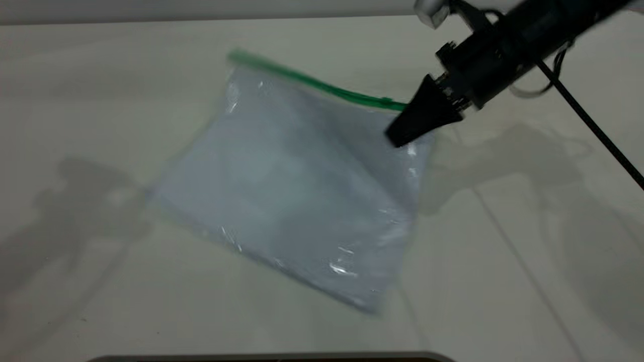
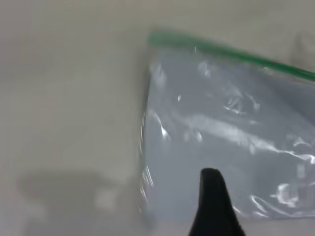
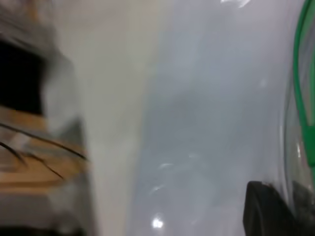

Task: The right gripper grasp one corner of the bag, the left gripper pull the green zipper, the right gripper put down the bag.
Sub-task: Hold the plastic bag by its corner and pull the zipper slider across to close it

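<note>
Your right gripper [image 1: 402, 133] pinched the bag [image 1: 297, 186] at its corner beside the green zipper [image 1: 322, 85], lifting that end off the table [image 1: 503, 251]. Your left gripper [image 2: 211, 196] hovered near the opposite side; I couldn't tell its jaw state.

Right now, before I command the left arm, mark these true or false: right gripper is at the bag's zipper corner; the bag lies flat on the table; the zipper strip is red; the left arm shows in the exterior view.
1. The right gripper is at the zipper corner of the bag. True.
2. The bag lies flat. False: it hangs tilted, lifted at that corner.
3. The zipper strip is red. False: the green zipper is green.
4. The left arm shows in the exterior view. False: only its shadow falls on the table.
</note>
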Available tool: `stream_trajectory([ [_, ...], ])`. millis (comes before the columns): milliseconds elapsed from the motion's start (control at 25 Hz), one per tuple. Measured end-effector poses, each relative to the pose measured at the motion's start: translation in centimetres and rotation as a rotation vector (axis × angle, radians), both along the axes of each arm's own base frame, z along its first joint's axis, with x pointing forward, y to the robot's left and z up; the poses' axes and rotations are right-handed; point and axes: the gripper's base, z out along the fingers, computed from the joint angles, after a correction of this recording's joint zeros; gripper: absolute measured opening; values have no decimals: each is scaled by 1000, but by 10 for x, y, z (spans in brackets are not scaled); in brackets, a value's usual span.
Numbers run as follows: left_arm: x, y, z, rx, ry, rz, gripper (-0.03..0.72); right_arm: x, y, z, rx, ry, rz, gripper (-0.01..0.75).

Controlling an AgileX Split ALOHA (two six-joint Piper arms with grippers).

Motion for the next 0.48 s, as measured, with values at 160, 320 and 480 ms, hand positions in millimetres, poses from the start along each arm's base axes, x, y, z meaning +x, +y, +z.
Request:
stream_trajectory([
  [160, 26, -25, -13, -19, -15, -127, 565, 36, -3, 23, -12, -113, -100, 33],
  [320, 63, -52, -32, -51, -34, -230, 565, 49, 30, 42, 57, -194, -151, 33],
  [480, 103, -73, -60, -76, -38, -351, 565, 39, 60, 45, 91, -196, -97, 33],
])
